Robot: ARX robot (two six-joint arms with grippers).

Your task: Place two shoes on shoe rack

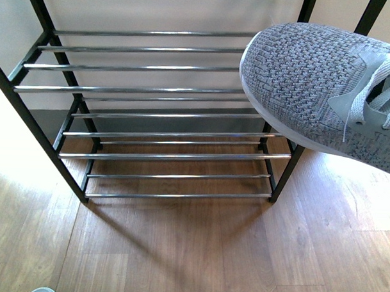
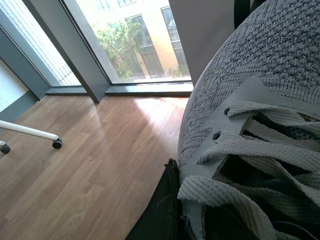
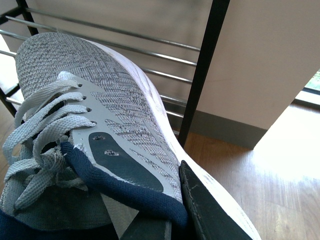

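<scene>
Sneaker (image 1: 312,86) hangs above the right end of the shoe rack (image 1: 169,155), right fingers (image 3: 207,207) apparently pinching its collar; left fingers (image 2: 157,215), you cannot tell. Lower it level onto the rods (image 1: 152,90), toe inward.

The rack (image 1: 165,91) is looked down on closely by the front camera. From behind the right gripper (image 3: 175,212), the sneaker (image 3: 115,100) is seen up close, the same rack just ahead. The left wrist view is pressed against laces (image 2: 265,150), a window (image 2: 135,45) well ahead.

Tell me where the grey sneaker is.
Front view, upper right: the grey sneaker hangs off the floor, its toe across the right post of the shoe rack, beside its upper rods.
</scene>
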